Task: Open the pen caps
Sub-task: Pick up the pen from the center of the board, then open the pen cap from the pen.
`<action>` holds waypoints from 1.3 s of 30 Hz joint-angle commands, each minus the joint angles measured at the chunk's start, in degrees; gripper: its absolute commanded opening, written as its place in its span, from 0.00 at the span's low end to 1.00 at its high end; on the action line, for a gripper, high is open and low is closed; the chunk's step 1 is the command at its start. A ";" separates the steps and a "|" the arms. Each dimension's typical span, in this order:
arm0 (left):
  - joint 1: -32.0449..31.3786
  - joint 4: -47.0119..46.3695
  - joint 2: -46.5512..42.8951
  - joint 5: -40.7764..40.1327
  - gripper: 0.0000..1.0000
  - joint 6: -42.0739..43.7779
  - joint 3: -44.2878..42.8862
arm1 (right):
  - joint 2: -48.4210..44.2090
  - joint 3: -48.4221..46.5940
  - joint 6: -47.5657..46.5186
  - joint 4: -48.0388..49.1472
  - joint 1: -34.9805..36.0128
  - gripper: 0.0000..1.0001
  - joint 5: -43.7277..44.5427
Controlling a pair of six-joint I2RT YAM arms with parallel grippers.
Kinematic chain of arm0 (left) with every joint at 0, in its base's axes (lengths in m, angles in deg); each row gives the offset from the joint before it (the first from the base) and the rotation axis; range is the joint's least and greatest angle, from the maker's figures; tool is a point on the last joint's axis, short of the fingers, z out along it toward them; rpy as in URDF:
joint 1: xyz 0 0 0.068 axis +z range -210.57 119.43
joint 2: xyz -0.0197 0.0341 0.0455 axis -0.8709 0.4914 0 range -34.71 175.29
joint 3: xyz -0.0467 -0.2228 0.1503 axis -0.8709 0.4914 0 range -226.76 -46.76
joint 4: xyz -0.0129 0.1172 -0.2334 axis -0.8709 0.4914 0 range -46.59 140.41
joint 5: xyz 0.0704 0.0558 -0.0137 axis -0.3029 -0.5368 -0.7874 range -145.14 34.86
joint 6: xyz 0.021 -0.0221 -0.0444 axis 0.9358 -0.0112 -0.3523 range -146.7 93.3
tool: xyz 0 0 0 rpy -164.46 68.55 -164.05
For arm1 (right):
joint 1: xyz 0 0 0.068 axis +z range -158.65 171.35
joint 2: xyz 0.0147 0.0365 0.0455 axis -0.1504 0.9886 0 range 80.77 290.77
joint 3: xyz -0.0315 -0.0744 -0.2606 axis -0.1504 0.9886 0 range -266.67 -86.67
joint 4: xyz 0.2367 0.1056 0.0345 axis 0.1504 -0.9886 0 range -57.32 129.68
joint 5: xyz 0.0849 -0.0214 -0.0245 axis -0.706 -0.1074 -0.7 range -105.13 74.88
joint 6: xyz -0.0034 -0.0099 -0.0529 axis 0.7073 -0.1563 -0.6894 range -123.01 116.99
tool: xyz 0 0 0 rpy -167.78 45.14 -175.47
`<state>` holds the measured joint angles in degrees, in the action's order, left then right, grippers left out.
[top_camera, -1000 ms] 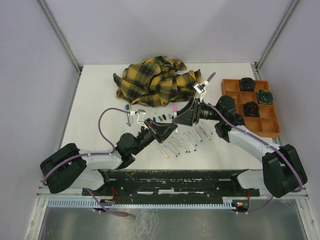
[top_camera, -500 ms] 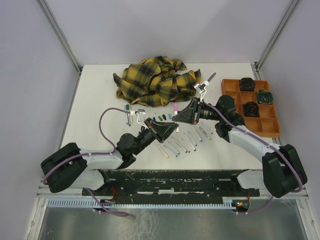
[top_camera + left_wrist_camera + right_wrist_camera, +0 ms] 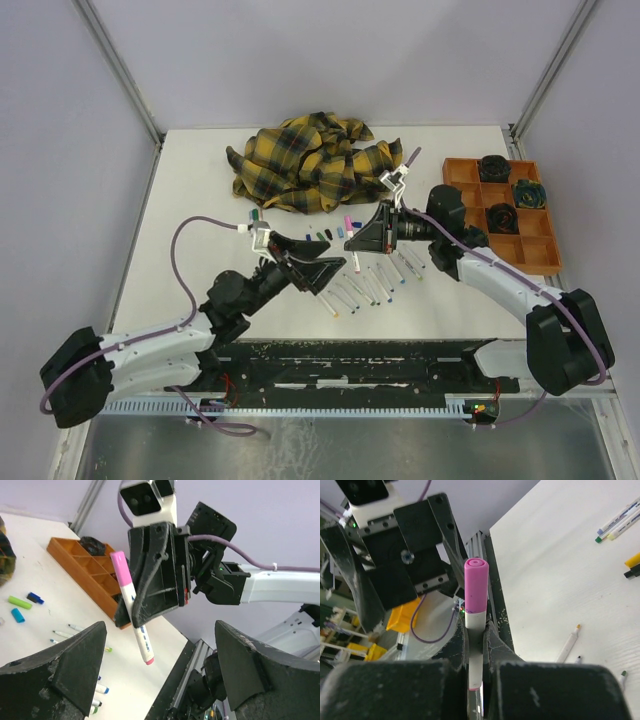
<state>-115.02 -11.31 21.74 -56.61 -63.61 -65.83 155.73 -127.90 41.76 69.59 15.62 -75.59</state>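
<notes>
**A:** Where's the pen?

**B:** The pink-capped pen (image 3: 476, 630) is in the air between the two arms, above the table (image 3: 200, 180). The right gripper (image 3: 476, 647) is clamped on its white barrel just under the pink cap (image 3: 476, 582). The cap is on.

**A:** Left side?

**B:** The left gripper (image 3: 160, 680) is spread wide and holds nothing. It faces the pen.

**A:** Handling?

**B:** My read: light, stiff, smooth plastic. The barrel could twist or slide in a loose clamp. The cap is a short stub, probably a friction fit. Pinch it across its middle and pull straight along the axis. Side load may lever the pen out of the grip.

**A:** Counts?

**B:**
- One pen is held.
- About ten pens (image 3: 375, 285) lie in a row on the table and look uncapped. They're too small for an exact count.
- There are five loose caps (image 3: 19, 602) I can see clearly: green, black, two dark blue and light blue. I can't count any others.
- One plaid cloth (image 3: 310, 165).
- One orange tray (image 3: 462, 172) with three dark bundles (image 3: 492, 167).
</notes>
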 commanded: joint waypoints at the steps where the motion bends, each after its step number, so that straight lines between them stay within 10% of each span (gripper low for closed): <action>1: 4.62 10.16 -4.78 3.84 0.93 0.27 -3.31 | -0.26 -5.78 -10.13 -10.47 0.16 0.00 -5.50; 8: 15.07 1.70 2.68 23.42 0.91 -15.35 -8.24 | 0.54 -8.37 -16.85 -18.08 0.51 0.00 -10.47; 31: 15.09 -1.40 15.27 28.02 0.42 -19.12 -14.68 | 1.93 -10.37 -21.66 -24.24 0.95 0.00 -12.28; 39: 15.08 -2.10 16.60 29.44 0.40 -19.41 -14.89 | 2.14 -10.57 -21.84 -24.48 1.16 0.00 -12.39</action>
<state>-100.12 -9.71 37.52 -29.25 -80.46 -78.31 157.74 -135.57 21.11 44.50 16.39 -86.94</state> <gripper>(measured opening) 0.401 0.061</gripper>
